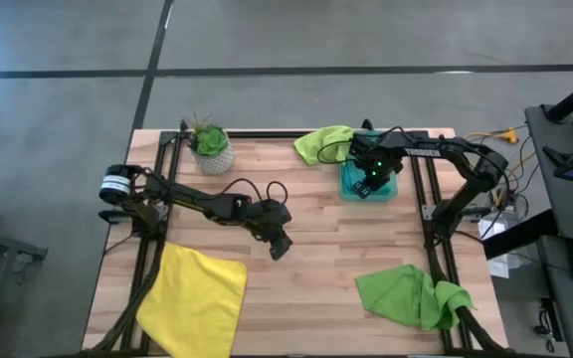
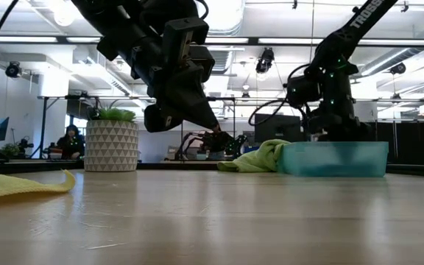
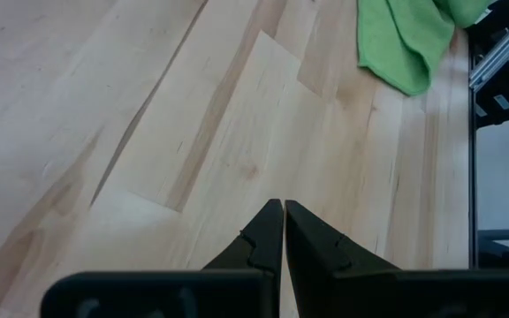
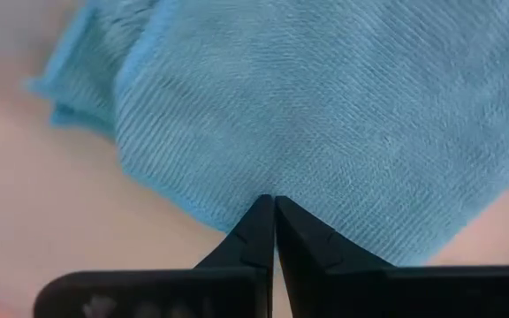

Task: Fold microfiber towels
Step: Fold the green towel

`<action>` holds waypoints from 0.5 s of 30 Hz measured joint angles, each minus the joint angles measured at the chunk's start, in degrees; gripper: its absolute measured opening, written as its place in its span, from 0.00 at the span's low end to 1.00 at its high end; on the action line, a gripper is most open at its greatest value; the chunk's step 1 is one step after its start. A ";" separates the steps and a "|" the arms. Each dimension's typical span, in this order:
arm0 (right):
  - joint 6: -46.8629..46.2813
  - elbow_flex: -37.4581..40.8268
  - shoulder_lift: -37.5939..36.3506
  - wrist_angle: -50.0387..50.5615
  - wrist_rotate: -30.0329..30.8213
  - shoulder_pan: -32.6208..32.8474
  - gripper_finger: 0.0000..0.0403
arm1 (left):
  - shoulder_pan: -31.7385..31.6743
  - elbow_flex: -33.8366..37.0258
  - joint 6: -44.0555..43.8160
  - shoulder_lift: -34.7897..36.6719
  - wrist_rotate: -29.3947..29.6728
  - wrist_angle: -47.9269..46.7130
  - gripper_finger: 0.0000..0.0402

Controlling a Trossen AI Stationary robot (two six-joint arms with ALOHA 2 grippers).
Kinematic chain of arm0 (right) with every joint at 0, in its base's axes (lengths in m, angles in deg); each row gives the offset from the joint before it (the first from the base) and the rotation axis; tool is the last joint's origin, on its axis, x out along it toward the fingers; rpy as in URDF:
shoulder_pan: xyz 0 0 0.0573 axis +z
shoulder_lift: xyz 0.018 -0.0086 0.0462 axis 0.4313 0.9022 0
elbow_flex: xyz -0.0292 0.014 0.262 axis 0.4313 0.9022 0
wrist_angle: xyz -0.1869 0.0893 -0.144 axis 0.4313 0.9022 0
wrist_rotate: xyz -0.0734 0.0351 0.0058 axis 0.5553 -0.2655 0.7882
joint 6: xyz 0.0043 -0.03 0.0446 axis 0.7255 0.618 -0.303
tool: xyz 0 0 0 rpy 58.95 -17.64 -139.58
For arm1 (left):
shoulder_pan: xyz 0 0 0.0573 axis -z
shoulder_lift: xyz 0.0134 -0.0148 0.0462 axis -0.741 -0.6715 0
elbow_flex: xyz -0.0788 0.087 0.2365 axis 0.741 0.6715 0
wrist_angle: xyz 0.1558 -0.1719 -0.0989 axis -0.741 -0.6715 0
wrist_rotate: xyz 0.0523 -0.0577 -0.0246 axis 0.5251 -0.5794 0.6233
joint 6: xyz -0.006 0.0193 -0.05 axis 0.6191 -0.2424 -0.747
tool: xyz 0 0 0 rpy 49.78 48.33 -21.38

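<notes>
I have the right gripper [image 1: 371,185] reaching in from the right side toward the table's far edge, arm bent at the elbow, wrist pointed down, and in its wrist view the fingers [image 4: 256,231] are pressed together tip to tip. My left gripper [image 1: 280,246] sits out over the middle of the table, arm stretched from the left, its fingers [image 3: 268,231] likewise closed and angled downward.

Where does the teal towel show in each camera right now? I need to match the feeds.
High view: teal towel at the table's far right, under the right end effector.
Low view: inside the translucent bin, right of centre; towel itself not clear.
Left wrist view: not in it.
Right wrist view: teal towel fills the picture, the shut tips at its edge.
Shared landmark: the right end effector.
</notes>
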 joint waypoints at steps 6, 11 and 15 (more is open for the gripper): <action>-2.75 -0.13 -7.89 0.99 3.17 -0.04 0.02 | 0.02 0.02 0.15 0.00 -0.02 0.01 0.00; -3.19 0.39 -21.85 1.13 1.27 1.82 0.02 | 0.02 0.27 0.20 0.02 -0.02 -0.04 0.00; -4.51 3.85 -35.05 0.95 -5.92 8.04 0.02 | 0.02 0.37 0.67 0.02 0.00 -0.02 0.00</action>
